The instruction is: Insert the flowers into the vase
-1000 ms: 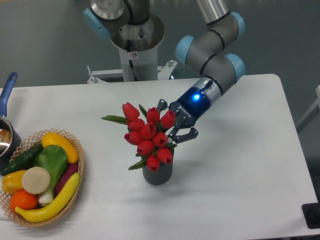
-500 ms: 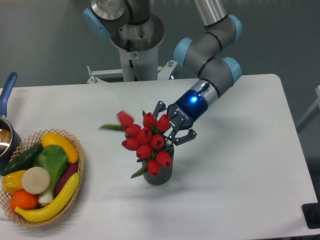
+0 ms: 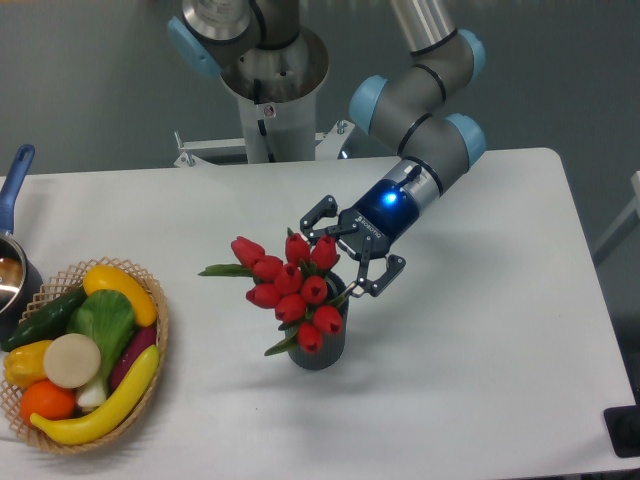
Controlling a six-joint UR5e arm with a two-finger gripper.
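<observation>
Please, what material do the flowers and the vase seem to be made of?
The flowers: probably artificial, plastic or fabric; the red buds look uniform and smooth, but the picture cannot settle which. The vase: dark grey, matt, with vertical ribs; it could be plastic or ceramic. The open gripper beside the buds looks like black metal or hard plastic.

I read the scene as evenly and brightly lit from overhead. The white table [image 3: 480,350] shows no hard glare. A soft, short shadow sits under the vase [image 3: 318,345]. The blue ring light near the claw [image 3: 345,250] glows. Focus is moderate; the flowers [image 3: 292,285] look slightly soft.
</observation>
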